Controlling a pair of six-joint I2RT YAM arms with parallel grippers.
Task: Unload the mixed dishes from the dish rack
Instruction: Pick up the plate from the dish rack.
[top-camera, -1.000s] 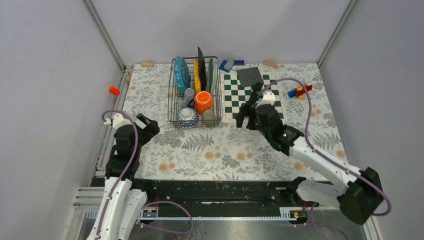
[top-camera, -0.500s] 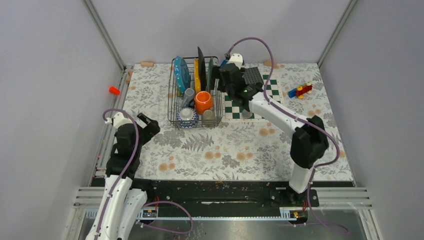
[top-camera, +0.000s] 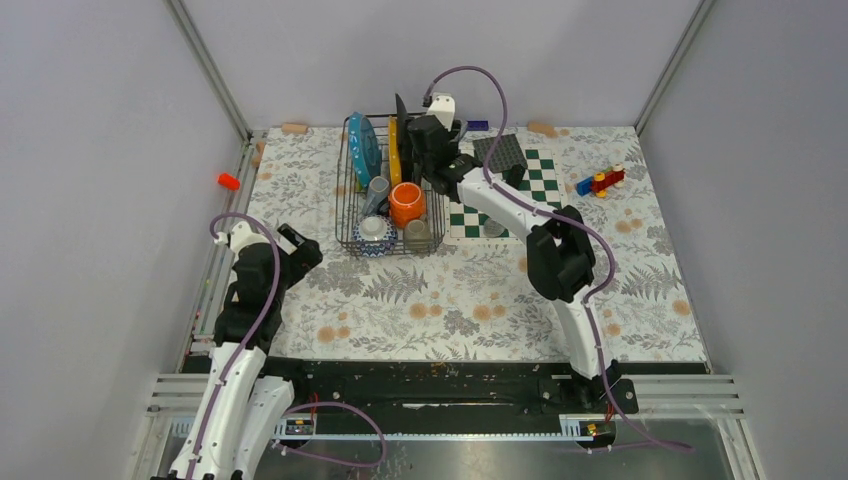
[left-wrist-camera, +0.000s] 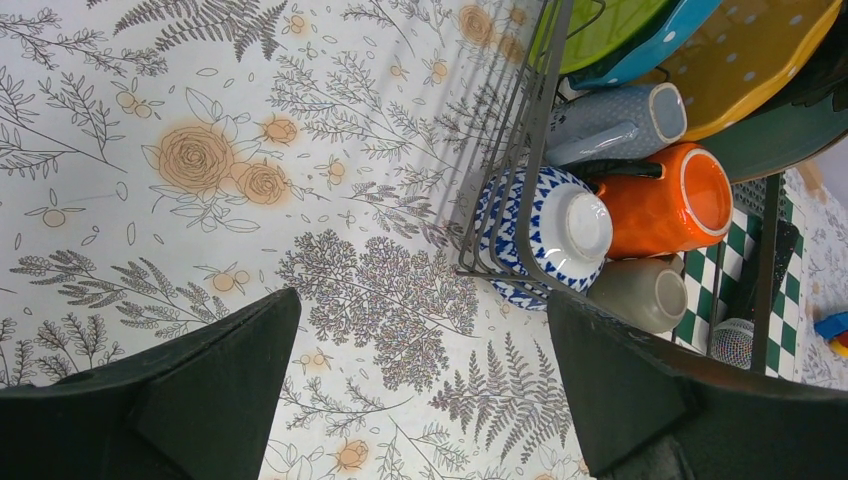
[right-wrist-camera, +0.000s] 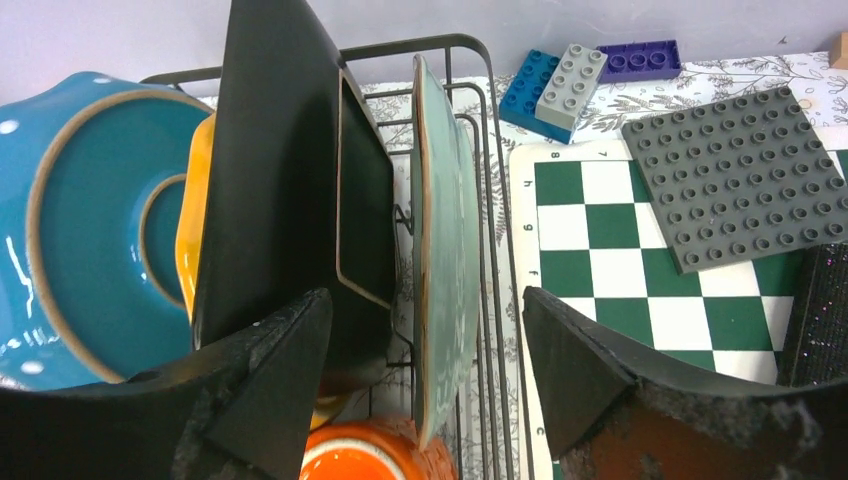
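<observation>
The wire dish rack (top-camera: 345, 212) stands at the back, left of the checkerboard. It holds upright a blue dotted plate (top-camera: 362, 148), a yellow plate (top-camera: 393, 150), a black plate (right-wrist-camera: 285, 170) and a pale green patterned plate (right-wrist-camera: 440, 230). In front lie an orange mug (top-camera: 407, 202), grey cups (top-camera: 378, 188), (top-camera: 417, 233) and a blue-white bowl (top-camera: 373, 232). My right gripper (top-camera: 428, 150) is open above the rack's back right, its fingers either side of the green plate (right-wrist-camera: 425, 385). My left gripper (top-camera: 297, 250) is open and empty over the mat, left of the rack; rack, bowl (left-wrist-camera: 545, 230) and mug (left-wrist-camera: 665, 205) show there.
A green-and-white checkerboard (top-camera: 510, 200) lies right of the rack with a grey studded plate (top-camera: 500, 152) and a black microphone on it. Toy bricks (top-camera: 600, 182) lie at the right, blue and purple bricks (right-wrist-camera: 570, 75) behind the checkerboard, a red piece (top-camera: 229, 181) at the left.
My right arm has swung from the checkerboard's front edge back and left, over the rack's back right corner. A black microphone now shows on the checkerboard. The left arm has hardly moved.
</observation>
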